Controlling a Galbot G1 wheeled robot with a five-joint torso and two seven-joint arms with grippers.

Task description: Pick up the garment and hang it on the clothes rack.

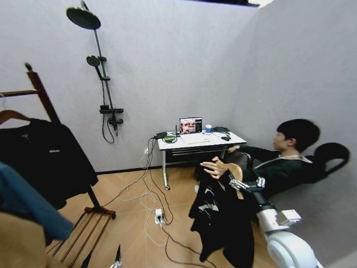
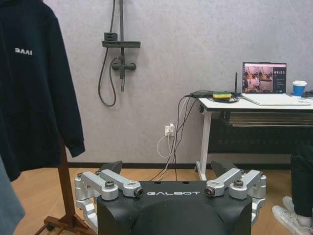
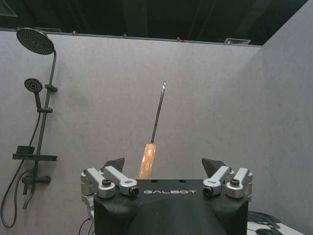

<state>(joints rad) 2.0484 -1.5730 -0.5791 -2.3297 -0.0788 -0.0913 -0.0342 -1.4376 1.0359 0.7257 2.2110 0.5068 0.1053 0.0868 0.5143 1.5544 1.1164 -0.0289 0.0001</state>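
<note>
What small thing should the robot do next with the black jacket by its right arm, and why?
Probably close the right tool on the hanger. Its fingers stand open on either side of the wooden neck, a person's hand is at the hanger, and the garment hangs far from the clothes rack. The left tool waits open.

The head camera looked down and forward across the room toward a white desk (image 1: 198,139) by the grey wall. The left wrist camera sat low, facing that desk (image 2: 254,104) and the black shower pole (image 2: 121,44). The right wrist camera tilted upward at the same pole (image 3: 43,122).
</note>
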